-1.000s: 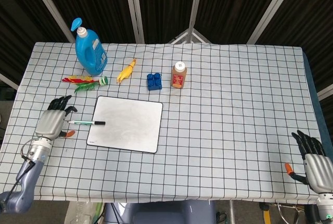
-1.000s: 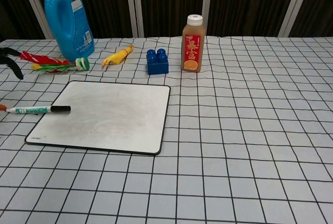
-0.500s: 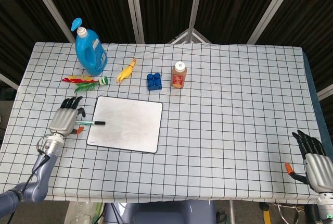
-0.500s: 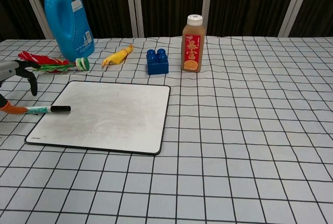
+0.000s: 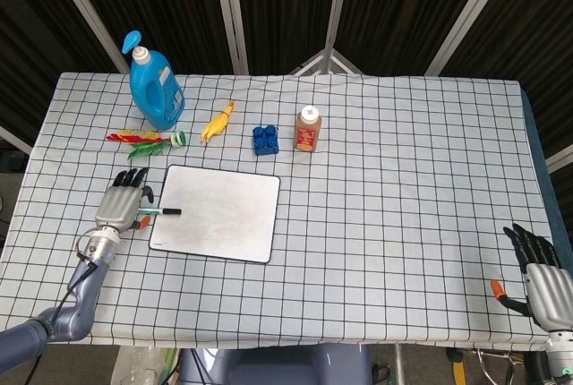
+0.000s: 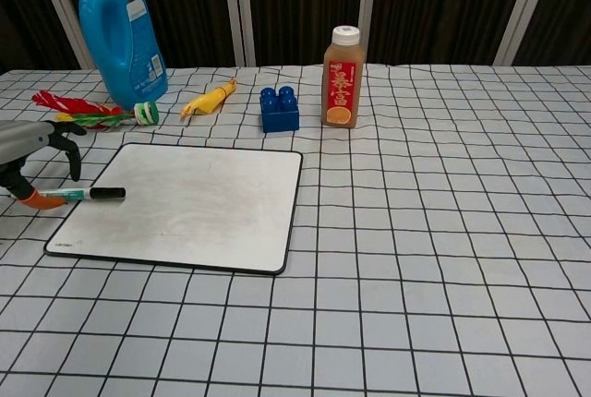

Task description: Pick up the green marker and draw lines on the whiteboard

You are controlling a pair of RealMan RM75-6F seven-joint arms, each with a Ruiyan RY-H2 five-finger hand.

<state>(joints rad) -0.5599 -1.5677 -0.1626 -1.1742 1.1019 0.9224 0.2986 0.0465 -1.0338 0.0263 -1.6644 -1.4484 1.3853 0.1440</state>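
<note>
The green marker (image 5: 162,211) with a black cap lies across the left edge of the whiteboard (image 5: 224,219), cap pointing right. In the chest view the marker (image 6: 81,194) rests flat with its rear end off the whiteboard (image 6: 203,208). My left hand (image 5: 124,202) is down at table level at the marker's rear end, half open. Its dark fingers (image 6: 66,143) arch above the marker, and the orange thumb tip (image 6: 33,199) sits beside the rear end. I see no grip. My right hand (image 5: 540,269) hovers open above the table's near right corner, far from the board.
Behind the board stand a blue detergent bottle (image 5: 154,85), a red and green feather toy (image 5: 143,141), a yellow rubber toy (image 5: 218,122), a blue block (image 5: 264,140) and a juice bottle (image 5: 308,129). Checked cloth (image 5: 403,206) covers the table.
My left hand has moved right and slightly forward, from beside the marker to its rear end. The marker, board and right hand have not moved.
</note>
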